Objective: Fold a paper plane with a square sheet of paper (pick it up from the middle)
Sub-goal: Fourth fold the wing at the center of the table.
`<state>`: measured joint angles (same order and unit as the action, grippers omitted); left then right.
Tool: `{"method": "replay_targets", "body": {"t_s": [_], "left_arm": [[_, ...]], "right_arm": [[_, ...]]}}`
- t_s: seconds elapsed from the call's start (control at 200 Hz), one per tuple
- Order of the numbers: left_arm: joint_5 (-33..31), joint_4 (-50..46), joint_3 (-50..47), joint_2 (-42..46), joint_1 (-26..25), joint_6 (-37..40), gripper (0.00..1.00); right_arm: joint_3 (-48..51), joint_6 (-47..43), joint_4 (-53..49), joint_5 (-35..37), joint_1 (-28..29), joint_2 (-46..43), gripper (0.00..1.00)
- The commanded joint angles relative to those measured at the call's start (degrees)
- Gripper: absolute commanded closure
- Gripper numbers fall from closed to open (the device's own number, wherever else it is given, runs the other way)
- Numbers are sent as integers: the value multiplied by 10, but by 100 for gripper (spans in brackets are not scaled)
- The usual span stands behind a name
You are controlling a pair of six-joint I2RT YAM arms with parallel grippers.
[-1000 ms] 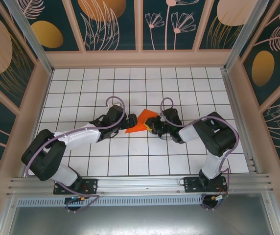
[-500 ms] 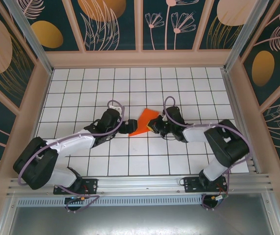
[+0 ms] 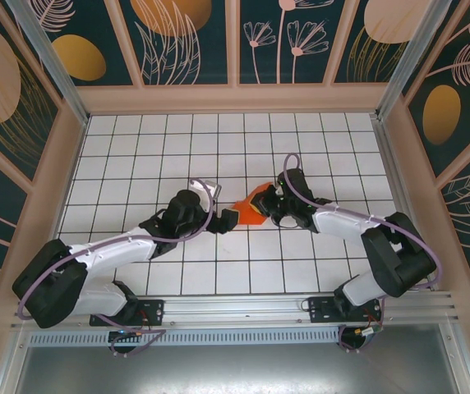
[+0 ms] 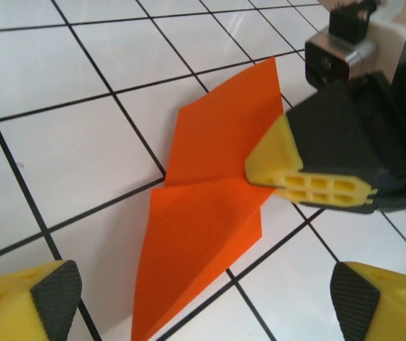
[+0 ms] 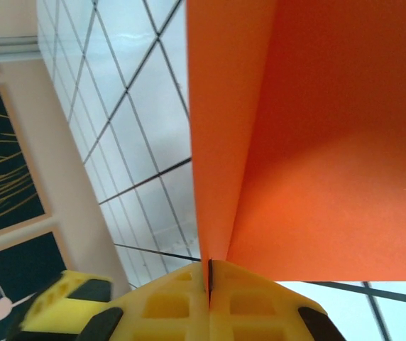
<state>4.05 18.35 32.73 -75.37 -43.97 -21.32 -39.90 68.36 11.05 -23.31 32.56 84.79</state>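
Right end effector, fingers pressed together, pinches the edge of the folded orange-red paper sheet. Left end effector, spread, straddles the sheet's pointed end above the gridded surface.

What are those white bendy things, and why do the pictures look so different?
Those are two robot arms bolted to a white table with black grid lines. Each ends in a gripper with two yellow fingers. One picture looks down from above; the other two come from small cameras on the wrists, so everything looks close. Held above the table is a folded sheet of bright orange-red paper, creased into pointed shapes. The right gripper is shut, pinching the paper's edge. The left gripper is open, its fingers spread wide near the paper.
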Motion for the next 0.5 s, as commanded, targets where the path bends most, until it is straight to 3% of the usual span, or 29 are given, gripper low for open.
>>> {"method": "replay_targets", "body": {"t_s": [0.0, 0.495], "left_arm": [[-13, 43, -2, -30, -7, 58, 11], [48, 193, -9, -153, -15, 251, 23]], "right_arm": [[-14, 27, -20, 4, -3, 10, 97], [-35, 14, -72, -23, -5, 32, 97]]}}
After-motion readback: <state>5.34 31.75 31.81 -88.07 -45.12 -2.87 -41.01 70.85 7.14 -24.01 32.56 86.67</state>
